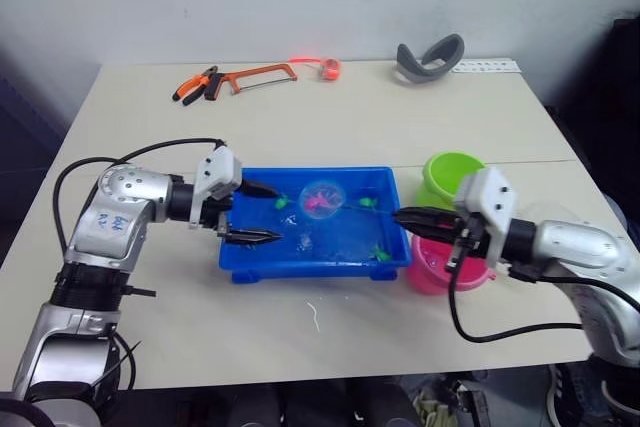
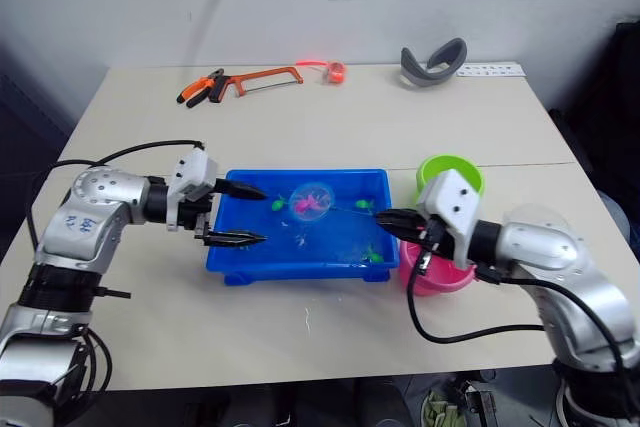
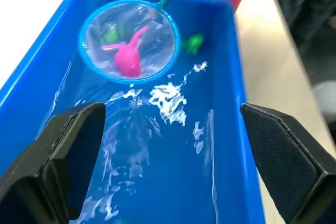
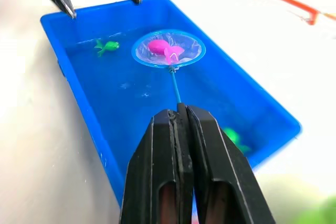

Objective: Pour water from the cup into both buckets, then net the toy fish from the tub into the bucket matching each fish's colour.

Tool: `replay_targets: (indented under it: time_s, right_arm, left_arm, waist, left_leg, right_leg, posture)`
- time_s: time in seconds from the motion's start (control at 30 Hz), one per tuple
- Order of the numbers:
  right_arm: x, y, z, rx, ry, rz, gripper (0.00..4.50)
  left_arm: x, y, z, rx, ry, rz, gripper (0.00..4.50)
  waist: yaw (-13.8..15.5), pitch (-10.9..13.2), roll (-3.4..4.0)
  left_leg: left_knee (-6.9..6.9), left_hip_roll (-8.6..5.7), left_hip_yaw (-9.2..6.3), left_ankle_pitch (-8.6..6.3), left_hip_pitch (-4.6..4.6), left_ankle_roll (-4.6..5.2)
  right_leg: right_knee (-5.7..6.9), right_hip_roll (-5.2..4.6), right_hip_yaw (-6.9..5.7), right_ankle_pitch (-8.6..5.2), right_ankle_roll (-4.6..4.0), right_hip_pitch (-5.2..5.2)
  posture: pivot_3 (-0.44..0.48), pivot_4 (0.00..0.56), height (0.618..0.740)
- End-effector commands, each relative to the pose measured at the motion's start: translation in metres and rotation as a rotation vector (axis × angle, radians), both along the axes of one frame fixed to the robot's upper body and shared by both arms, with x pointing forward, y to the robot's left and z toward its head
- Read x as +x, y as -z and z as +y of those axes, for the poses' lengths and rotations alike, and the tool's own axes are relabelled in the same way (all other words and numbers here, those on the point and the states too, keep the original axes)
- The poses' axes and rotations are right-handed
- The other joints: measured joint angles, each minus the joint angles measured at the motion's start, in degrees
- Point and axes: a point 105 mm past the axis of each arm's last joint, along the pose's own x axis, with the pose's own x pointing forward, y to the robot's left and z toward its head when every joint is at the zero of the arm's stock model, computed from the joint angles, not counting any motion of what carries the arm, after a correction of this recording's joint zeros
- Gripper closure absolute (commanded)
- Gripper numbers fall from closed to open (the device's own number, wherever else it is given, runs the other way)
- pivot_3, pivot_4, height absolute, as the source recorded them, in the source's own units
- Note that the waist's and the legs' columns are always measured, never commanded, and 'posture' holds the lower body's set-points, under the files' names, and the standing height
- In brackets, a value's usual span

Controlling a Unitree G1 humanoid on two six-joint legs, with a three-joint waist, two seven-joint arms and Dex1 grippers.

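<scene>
**A:** What has the right gripper [image 4: 181, 116] got?

**B:** Its two black fingers are pressed tight on the thin handle of a small round net [image 4: 168, 49]. The handle runs straight out from the fingertips toward the far end of the blue tub [image 1: 232, 265], so its long axis lies along the tub's length. A pink fish [image 4: 163, 49] lies inside the hoop.

**A:** And the pink bucket [image 1: 432, 269]?

**B:** Back the other way, directly beneath the right wrist, touching the tub's end. The lime green bucket [image 1: 449, 173] stands just behind it. I'd judge the net must be drawn back toward the gripper and tipped over the pink one. The right arm is plainly nearer.

**A:** The left gripper [image 1: 262, 212]?

**B:** Spread wide, holding nothing, fingertips over the tub's opposite end.

**A:** What remains in the tub?

**B:** Rippled water and several green fish: one [image 4: 107, 46] near the left fingers, another [image 4: 232, 137] by the bucket end. I cannot tell what the buckets hold.
</scene>
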Motion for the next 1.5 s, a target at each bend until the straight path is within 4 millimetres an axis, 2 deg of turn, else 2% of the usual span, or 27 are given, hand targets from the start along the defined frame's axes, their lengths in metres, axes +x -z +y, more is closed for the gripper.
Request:
replay_targets:
  time_s: [0.03,0.17,0.4,0.53,0.63,0.8,0.97,1.07,1.13,1.2,1.33,1.43,1.5]
  right_arm:
    - [-0.02,-0.024,-0.014,0.006,0.028,-0.058,4.5]
    - [-0.045,-0.031,-0.046,-0.047,0.152,-0.05,4.5]
    - [-0.088,-0.029,-0.091,-0.163,0.374,-0.034,4.5]
    - [-0.106,-0.021,-0.104,-0.269,0.445,-0.036,4.5]
    - [-0.112,-0.019,-0.11,-0.377,0.471,-0.087,4.5]
    - [-0.11,-0.019,-0.108,-0.684,0.409,-0.278,4.5]
    - [-0.114,-0.002,-0.097,-1.145,0.047,-0.566,4.5]
    - [-0.117,0.003,-0.1,-1.287,-0.08,-0.677,4.5]
    - [-0.114,-0.005,-0.111,-1.347,-0.04,-0.742,4.5]
    - [-0.112,-0.009,-0.12,-1.359,-0.012,-0.756,4.5]
    - [-0.108,-0.016,-0.128,-1.236,0.07,-0.749,4.5]
    - [-0.094,-0.038,-0.117,-0.952,0.2,-0.745,4.5]
    - [-0.083,-0.044,-0.105,-0.833,0.178,-0.718,4.5]
  left_arm:
    - [-0.001,-0.003,-0.017,-0.023,0.09,-0.009,0.03]
    - [-0.004,-0.004,-0.048,-0.06,0.21,-0.004,0.03]
    - [-0.005,-0.004,-0.076,-0.082,0.349,0.006,0.03]
    - [-0.002,-0.003,-0.084,-0.083,0.389,0.008,0.03]
    - [0.0,-0.003,-0.088,-0.085,0.413,0.007,0.03]
    - [0.002,-0.002,-0.094,-0.087,0.434,0.001,0.03]
    - [0.005,-0.002,-0.095,-0.088,0.437,-0.007,0.03]
    - [0.006,-0.003,-0.094,-0.088,0.433,-0.01,0.03]
    - [0.007,-0.003,-0.091,-0.086,0.425,-0.012,0.03]
    - [0.008,-0.003,-0.09,-0.084,0.42,-0.013,0.03]
    - [0.007,-0.001,-0.086,-0.079,0.412,-0.012,0.03]
    - [0.007,0.003,-0.079,-0.047,0.397,-0.011,0.03]
    - [0.007,0.01,-0.071,-0.003,0.392,-0.017,0.03]
  waist:
    - [0.06,0.0,0.0]
    - [0.21,0.0,0.0]
    - [0.5,-0.01,0.0]
    - [0.08,-0.01,0.0]
    - [0.03,-0.01,0.0]
    - [-0.06,-0.01,0.0]
    - [0.05,0.0,-0.01]
    - [0.1,0.0,-0.03]
    - [0.06,0.01,-0.04]
    - [0.06,0.01,-0.04]
    - [0.05,0.01,-0.04]
    - [-0.26,0.01,-0.03]
    - [-0.54,0.01,-0.02]
  left_leg:
    - [0.0,-0.02,-0.01,0.0,0.0,0.0]
    - [0.01,-0.04,-0.03,0.0,0.01,0.0]
    - [0.02,-0.18,-0.16,-0.01,0.14,0.03]
    - [-0.01,-0.17,-0.14,-0.02,0.16,0.03]
    - [-0.04,-0.27,-0.22,-0.01,0.15,0.02]
    - [-0.05,-0.32,-0.15,-0.02,0.19,0.03]
    - [-0.06,-0.37,-0.18,-0.01,0.17,-0.01]
    - [-0.04,-0.43,-0.17,0.0,0.18,-0.01]
    - [-0.04,-0.44,-0.16,0.0,0.19,-0.02]
    - [-0.01,-0.44,-0.14,0.01,0.21,-0.04]
    - [-0.02,-0.4,-0.17,0.04,0.27,-0.08]
    - [-0.03,-0.29,-0.15,0.05,0.29,-0.09]
    - [-0.02,-0.13,-0.09,0.05,0.37,-0.09]
  right_leg:
    - [0.01,0.0,0.01,0.0,0.0,0.0]
    - [-0.02,0.02,0.04,0.01,0.02,0.07]
    - [-0.24,0.16,0.06,0.05,0.1,0.4]
    - [-0.28,0.2,0.1,0.05,0.1,0.41]
    - [-0.3,0.24,0.07,0.05,0.1,0.41]
    - [-0.3,0.21,0.11,0.06,0.11,0.41]
    - [-0.33,0.22,0.08,0.05,0.12,0.4]
    - [-0.35,0.19,0.09,0.06,0.16,0.43]
    - [-0.34,0.16,0.1,0.06,0.16,0.44]
    - [-0.32,0.13,0.11,0.06,0.16,0.45]
    - [-0.29,0.15,0.1,0.05,0.15,0.49]
    - [-0.26,0.12,0.13,0.05,0.14,0.49]
    - [-0.21,0.14,0.19,0.06,0.13,0.53]
  posture:
    - [0.0,0.15,0.74]
    - [0.0,0.15,0.74]
    - [0.0,0.15,0.74]
    - [0.0,0.15,0.74]
    - [0.0,0.15,0.74]
    - [0.0,0.15,0.74]
    - [0.0,0.15,0.74]
    - [0.0,0.15,0.74]
    - [0.0,0.15,0.74]
    - [0.0,0.15,0.74]
    - [0.0,0.15,0.74]
    - [0.0,0.15,0.74]
    - [0.0,0.15,0.74]
